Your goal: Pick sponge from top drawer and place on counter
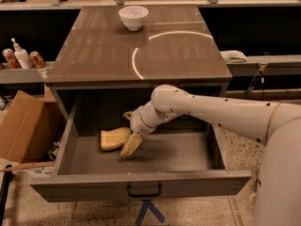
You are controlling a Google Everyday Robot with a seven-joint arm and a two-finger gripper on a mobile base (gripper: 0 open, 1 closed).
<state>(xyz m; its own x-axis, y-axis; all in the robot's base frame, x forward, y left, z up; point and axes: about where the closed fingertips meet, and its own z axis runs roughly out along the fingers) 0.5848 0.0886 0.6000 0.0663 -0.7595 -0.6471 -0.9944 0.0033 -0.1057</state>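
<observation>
The pale yellow sponge [113, 138] lies on the floor of the open top drawer [141, 185], left of centre. My gripper [129, 147] reaches down into the drawer from the right and sits right against the sponge's right edge, low over the drawer floor. The white arm crosses over the right half of the drawer. The glossy grey-brown counter [103, 55] lies above the drawer and reflects a bright curved light arc.
A white bowl [133, 17] stands at the back of the counter. A cardboard box [21, 126] sits on the floor to the left. Cans and a bottle [21, 56] stand on a left shelf. A white cloth [233, 56] lies on a right shelf.
</observation>
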